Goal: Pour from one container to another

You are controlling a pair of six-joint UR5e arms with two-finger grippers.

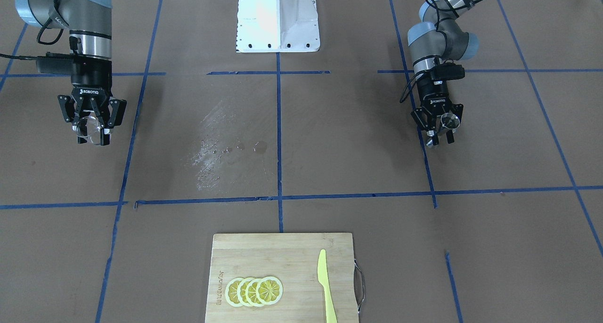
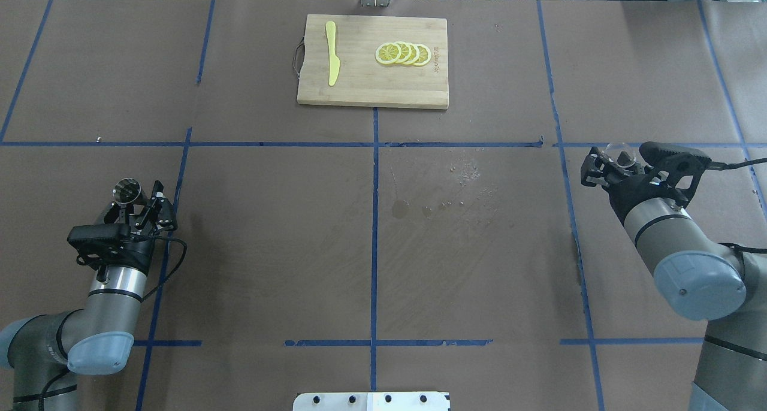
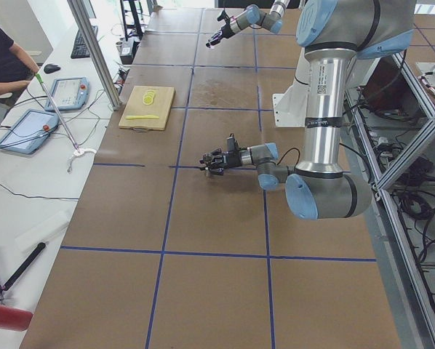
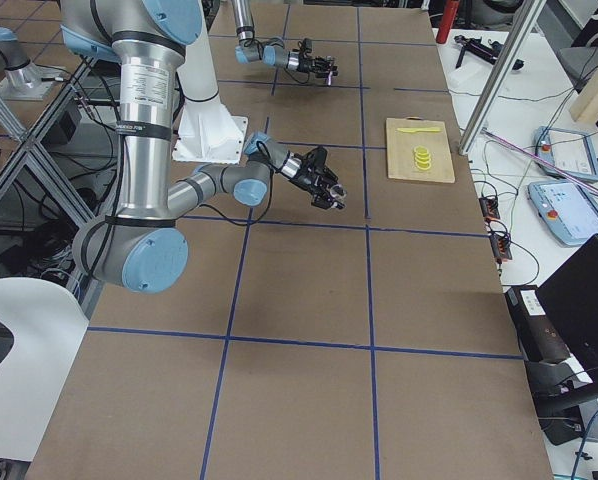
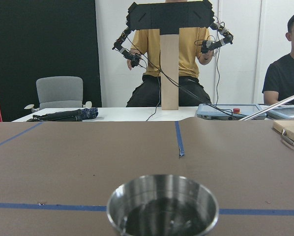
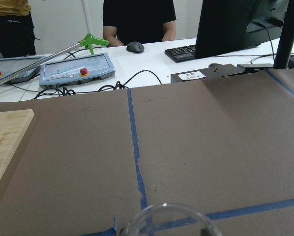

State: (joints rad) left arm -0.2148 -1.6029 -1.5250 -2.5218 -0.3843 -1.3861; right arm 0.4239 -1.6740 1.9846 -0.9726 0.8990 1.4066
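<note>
— Sitting upright at the table's left end, steel jigger (image 2: 126, 189) between the opening fingers of the left gripper (image 2: 135, 200).
— And the glass cup (image 2: 619, 152)?
— Pinched in the right gripper (image 2: 611, 162), closed around it, at the opposite end, well apart from the jigger.
— Between the two?
— Only brown paper with wet marks (image 2: 400, 208) near the middle.
— Farther out?
— Cutting board (image 2: 359, 87) at the far edge, carrying lemon slices (image 2: 402, 53) and a yellow knife (image 2: 331, 60).
</note>
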